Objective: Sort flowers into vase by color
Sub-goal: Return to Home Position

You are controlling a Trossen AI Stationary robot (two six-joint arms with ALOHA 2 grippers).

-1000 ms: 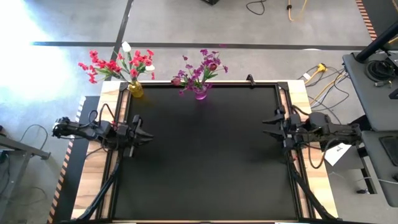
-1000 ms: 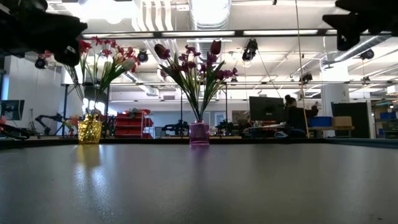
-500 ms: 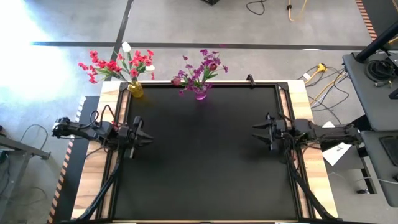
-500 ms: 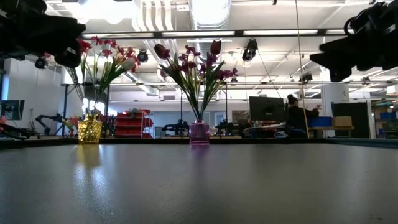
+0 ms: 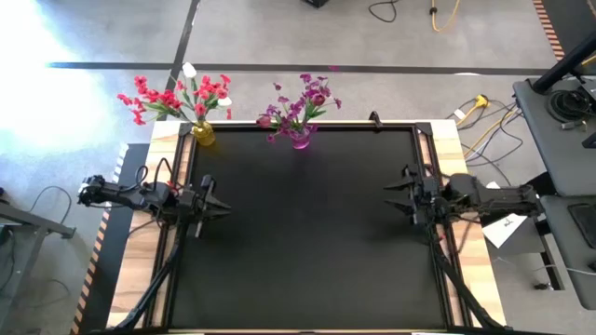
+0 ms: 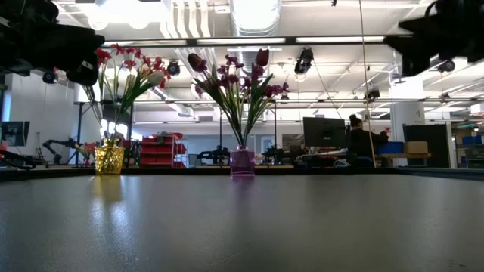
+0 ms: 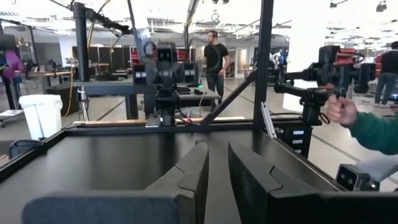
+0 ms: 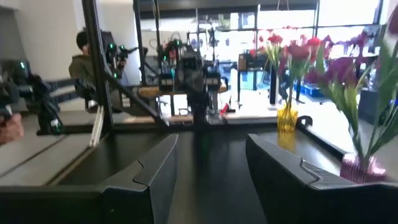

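Two sets of jaws stand parted and empty over the black table [image 5: 307,242]: the left gripper [image 5: 216,203] narrowly, the right gripper [image 5: 396,196] wide.
At the far edge, red flowers [image 5: 177,96] and a white bloom [image 5: 189,70] fill the yellow vase [image 5: 203,135]. The purple flowers [image 5: 300,102] stand in the purple vase [image 5: 300,140] nearby. Cables [image 5: 484,121] trail beyond the right side.

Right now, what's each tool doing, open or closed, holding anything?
Left tool: open by a narrow gap, empty.
Right tool: open wide, empty.
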